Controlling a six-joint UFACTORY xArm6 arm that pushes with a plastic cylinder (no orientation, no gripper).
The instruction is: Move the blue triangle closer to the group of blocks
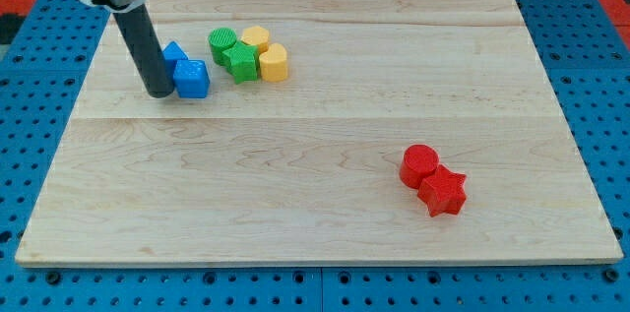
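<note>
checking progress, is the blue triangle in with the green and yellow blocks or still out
Out: the blue triangle sits left of the group, a gap before the green cylinder; my tip beside it.

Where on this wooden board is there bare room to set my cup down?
Free: the wide middle between the green blocks and red blocks, and the view's bottom left. Crowded: the top left, where my tip touches the blue blocks.

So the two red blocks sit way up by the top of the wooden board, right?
No. The camera view shows the red cylinder block and red star block low on the wooden board, toward the view's bottom right, not by the top.
</note>
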